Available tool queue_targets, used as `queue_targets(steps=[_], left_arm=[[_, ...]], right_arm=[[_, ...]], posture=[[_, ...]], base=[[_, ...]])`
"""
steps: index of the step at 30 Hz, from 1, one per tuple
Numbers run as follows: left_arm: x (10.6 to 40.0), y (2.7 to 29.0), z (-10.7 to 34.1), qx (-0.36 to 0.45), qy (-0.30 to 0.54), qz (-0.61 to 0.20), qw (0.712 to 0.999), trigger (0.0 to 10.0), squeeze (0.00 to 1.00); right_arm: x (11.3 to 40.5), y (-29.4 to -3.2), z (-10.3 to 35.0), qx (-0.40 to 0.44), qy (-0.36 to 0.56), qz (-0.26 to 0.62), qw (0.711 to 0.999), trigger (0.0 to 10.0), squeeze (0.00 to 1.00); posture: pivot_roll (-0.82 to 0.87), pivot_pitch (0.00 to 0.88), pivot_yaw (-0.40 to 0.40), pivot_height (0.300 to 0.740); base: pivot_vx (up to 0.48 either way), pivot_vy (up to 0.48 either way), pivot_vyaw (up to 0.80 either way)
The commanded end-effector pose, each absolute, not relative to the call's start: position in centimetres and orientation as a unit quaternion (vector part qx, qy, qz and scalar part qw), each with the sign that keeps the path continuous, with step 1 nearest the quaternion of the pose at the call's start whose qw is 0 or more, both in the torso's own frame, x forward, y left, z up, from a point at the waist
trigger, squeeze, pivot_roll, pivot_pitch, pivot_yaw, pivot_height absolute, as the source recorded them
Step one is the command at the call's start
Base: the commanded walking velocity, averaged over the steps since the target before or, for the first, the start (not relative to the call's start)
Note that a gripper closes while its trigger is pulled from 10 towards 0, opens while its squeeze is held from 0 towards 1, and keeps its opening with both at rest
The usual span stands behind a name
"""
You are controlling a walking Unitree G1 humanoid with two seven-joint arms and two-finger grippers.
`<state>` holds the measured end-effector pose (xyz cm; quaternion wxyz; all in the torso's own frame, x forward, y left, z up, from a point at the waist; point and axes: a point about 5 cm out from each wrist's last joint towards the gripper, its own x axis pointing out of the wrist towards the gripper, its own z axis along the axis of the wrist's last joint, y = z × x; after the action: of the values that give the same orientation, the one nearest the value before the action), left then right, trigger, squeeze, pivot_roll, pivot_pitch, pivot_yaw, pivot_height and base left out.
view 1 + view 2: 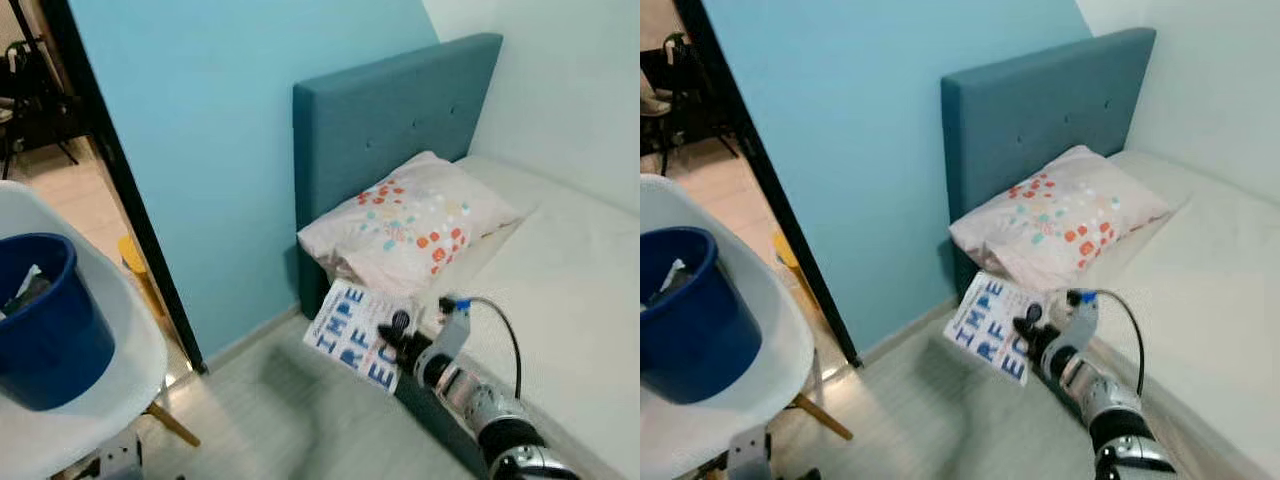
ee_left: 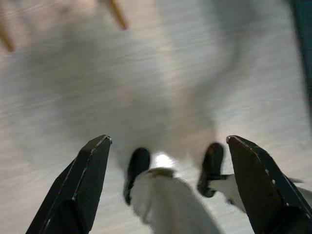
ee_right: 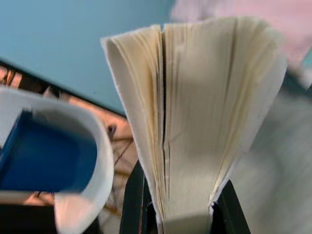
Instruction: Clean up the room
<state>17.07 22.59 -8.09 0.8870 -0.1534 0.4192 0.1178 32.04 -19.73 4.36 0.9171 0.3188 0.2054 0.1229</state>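
My right gripper [image 1: 398, 338] is shut on a white book [image 1: 358, 332] with big blue letters on its cover, holding it in the air beside the bed's corner, below the pillow [image 1: 410, 222]. In the right wrist view the book's cream page edges [image 3: 195, 122] fan out from between the two black fingers [image 3: 132, 195]. My left gripper [image 2: 165, 180] hangs open over the pale wood floor [image 2: 161, 83], its fingers [image 2: 83, 185] wide apart with nothing between them.
A teal headboard [image 1: 400, 110] and white mattress [image 1: 560, 280] fill the right. A white chair [image 1: 120, 300] at the left carries a blue bucket [image 1: 45, 320]. A dark door frame [image 1: 130, 200] edges the blue wall, with a yellow stool [image 1: 135, 258] beyond.
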Motion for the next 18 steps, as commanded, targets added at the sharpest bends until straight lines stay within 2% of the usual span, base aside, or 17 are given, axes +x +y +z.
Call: queue_targets(steps=[1, 18], left_arm=[[16.52, 22.70, -8.34, -0.141, 0.430, 0.117, 0.884, 10.0, 0.00], [16.03, 22.40, -8.65, -0.140, 0.439, 0.119, 0.880, 10.0, 0.00]], right_arm=[[32.51, -19.33, 4.96, 0.327, 0.183, 0.135, 0.917, 10.0, 0.00], [33.21, -18.74, 5.64, 0.328, 0.176, 0.150, 0.916, 10.0, 0.00]], posture=[[-0.13, 0.000, 0.005, 0.740], [-0.14, 0.000, 0.002, 0.740]], base=[[0.000, -0.424, 0.00], [0.000, -0.429, 0.00]])
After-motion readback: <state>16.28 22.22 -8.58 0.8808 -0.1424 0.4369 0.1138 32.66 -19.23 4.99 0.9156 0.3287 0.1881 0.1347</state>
